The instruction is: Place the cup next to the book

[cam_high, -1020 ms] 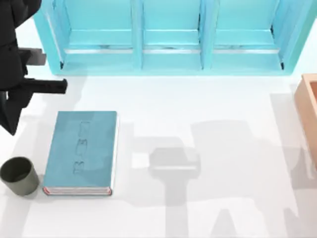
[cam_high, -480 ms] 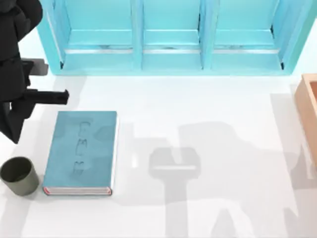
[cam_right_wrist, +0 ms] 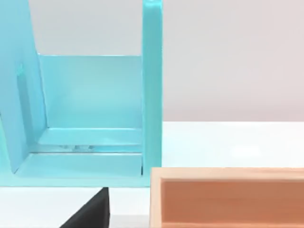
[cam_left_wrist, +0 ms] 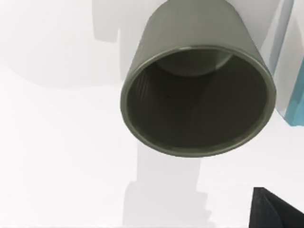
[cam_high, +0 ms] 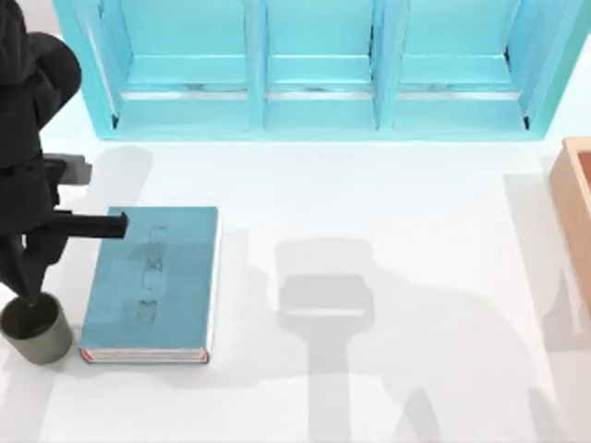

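Observation:
The small olive-grey cup (cam_high: 37,332) stands upright at the table's front left, just left of the teal-blue book (cam_high: 152,281), which lies flat with its white page edges facing right. My left gripper (cam_high: 32,297) hangs over the cup's back rim, closed, with nothing held. In the left wrist view the cup (cam_left_wrist: 197,95) shows its hollow inside, and one dark fingertip (cam_left_wrist: 278,211) sits off to the side of it. My right arm is parked off the table's right side, and a dark part of its gripper (cam_right_wrist: 90,213) shows in the right wrist view.
A large turquoise shelf unit (cam_high: 314,69) runs along the back of the table. A light wooden box (cam_high: 577,208) stands at the right edge and appears close by as the box (cam_right_wrist: 228,197) in the right wrist view. White tabletop spreads between the book and the box.
My left arm has travelled from beside the shelf toward the front of the table, and its gripper now reaches the cup's rim. The cup and the book have stayed in place.

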